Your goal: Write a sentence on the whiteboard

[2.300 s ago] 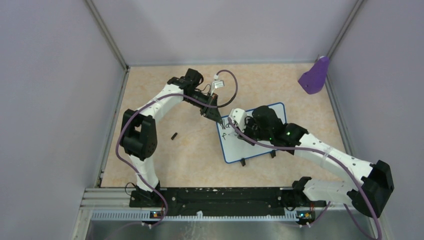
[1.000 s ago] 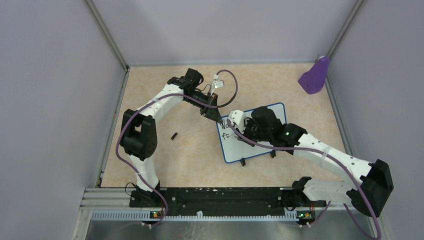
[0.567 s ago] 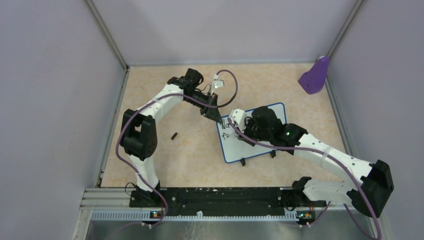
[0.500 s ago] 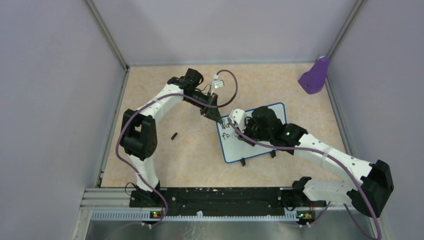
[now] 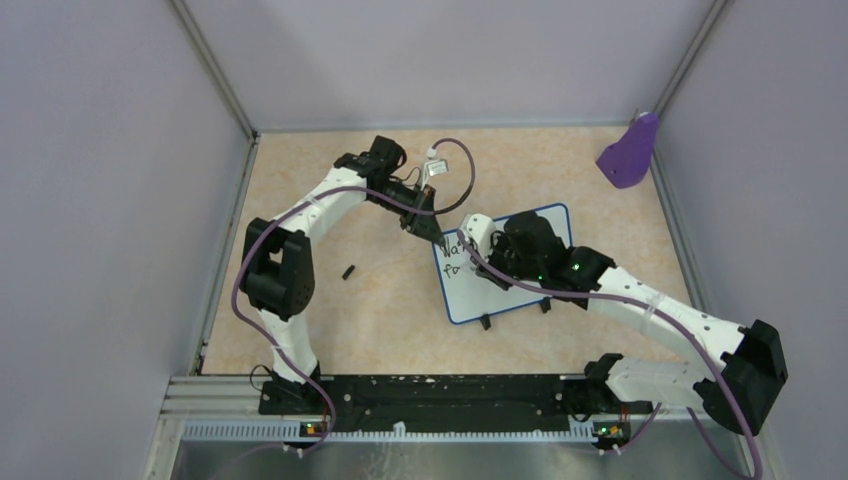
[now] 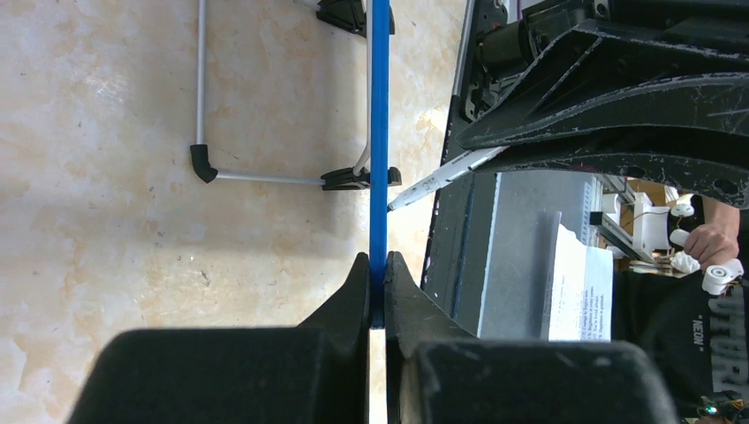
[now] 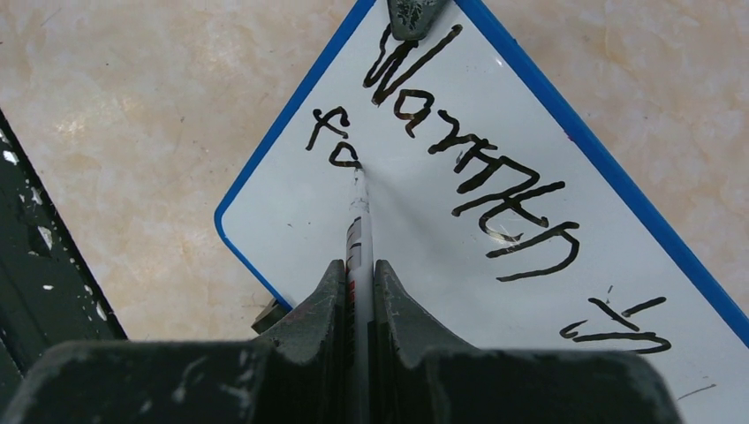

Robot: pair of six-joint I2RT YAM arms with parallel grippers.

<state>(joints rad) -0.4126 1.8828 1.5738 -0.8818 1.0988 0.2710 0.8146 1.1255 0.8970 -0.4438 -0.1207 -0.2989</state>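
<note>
The small flat white board with a thin blue rim (image 5: 468, 296) is propped up on a stand on the tan table (image 5: 380, 310), in the middle of the top view. The left gripper (image 6: 377, 265) is squeezed shut and is pinching the board's blue rim at its upper left corner, which looks like it is steadying the board. The right gripper (image 7: 358, 269) is squeezed shut too and is gripping a thin white marker pen (image 7: 358, 212). The pen's tip is touching the board right at the end of "fa", the start of the second line of the black handwritten words (image 7: 468, 168). In the right wrist view the first line, "Warmth in", is running from the top middle down to the lower right. So I think the next letters need to go the same way, toward the lower right, across the bare white part beside the pen. The right arm is the one over the board and doing the writing.
</note>
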